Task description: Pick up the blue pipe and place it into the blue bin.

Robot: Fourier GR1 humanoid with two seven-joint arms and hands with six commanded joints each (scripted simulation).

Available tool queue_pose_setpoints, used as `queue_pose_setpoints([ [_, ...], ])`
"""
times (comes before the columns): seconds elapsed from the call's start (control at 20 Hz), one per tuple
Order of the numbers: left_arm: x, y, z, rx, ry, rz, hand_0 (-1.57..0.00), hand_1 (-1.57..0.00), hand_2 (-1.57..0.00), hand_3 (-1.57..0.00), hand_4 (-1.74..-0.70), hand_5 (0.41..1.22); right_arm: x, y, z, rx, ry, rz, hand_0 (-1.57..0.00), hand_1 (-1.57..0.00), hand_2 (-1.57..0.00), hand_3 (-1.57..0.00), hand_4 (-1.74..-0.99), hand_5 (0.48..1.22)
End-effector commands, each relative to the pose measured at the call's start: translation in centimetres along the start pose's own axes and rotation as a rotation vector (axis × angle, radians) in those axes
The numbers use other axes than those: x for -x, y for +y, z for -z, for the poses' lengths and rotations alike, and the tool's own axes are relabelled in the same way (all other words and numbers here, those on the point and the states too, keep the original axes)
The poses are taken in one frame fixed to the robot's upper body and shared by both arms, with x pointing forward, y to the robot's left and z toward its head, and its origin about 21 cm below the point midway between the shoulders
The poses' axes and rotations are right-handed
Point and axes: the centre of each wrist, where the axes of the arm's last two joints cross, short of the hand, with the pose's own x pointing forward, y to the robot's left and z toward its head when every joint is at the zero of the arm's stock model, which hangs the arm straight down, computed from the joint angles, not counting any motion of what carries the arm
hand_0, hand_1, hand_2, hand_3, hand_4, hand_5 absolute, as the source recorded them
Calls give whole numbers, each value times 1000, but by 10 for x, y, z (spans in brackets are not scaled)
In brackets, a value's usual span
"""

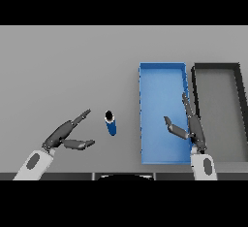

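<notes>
The blue pipe (111,123) is a short blue cylinder with a dark open top, standing upright on the grey table left of the blue bin (145,114). My left hand (63,135) is open to the left of the pipe, fingers stretched toward it with a small gap between. My right hand (193,126) is open over the bin's right edge, fingers pointing up the table and thumb spread left over the bin floor. The bin is a long blue tray with nothing in it.
A dark grey bin (216,109) of similar size stands directly right of the blue bin, their sides nearly touching. The grey table (68,66) stretches wide to the left and behind the pipe.
</notes>
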Motion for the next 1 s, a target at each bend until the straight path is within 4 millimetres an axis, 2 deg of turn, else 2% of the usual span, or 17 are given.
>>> queue_pose_setpoints([
  [0.0,-1,-6,4,11,-2,6,1,1,1,1,-1138,455,1,-1,-3,3,1,0,1,1,1,1,-1195,617],
  [0.2,2,-27,23,47,-16,-14,1,1,1,1,-1147,452,3,4,2,-7,3,13,1,1,1,1,-1218,627],
  [0.45,1,-49,60,43,-61,-51,1,1,1,1,-1150,460,-1,-3,0,12,27,7,1,1,1,1,-1202,621],
  [0.55,3,-50,69,47,-64,-52,1,1,1,1,-1134,459,2,-1,-8,7,11,9,1,1,1,1,-1210,631],
  [0.65,3,-57,79,53,-51,-32,1,1,1,1,-1098,448,-1,3,-1,11,6,11,1,1,1,1,-1215,637],
  [0.8,8,-65,89,45,-29,-4,1,1,1,1,-1051,418,2,-2,-2,14,2,6,1,1,1,1,-1221,645],
  [0.95,5,-73,99,59,-64,-55,1,1,1,1,-1090,441,4,0,-2,16,8,-6,1,1,1,1,-1205,649],
])
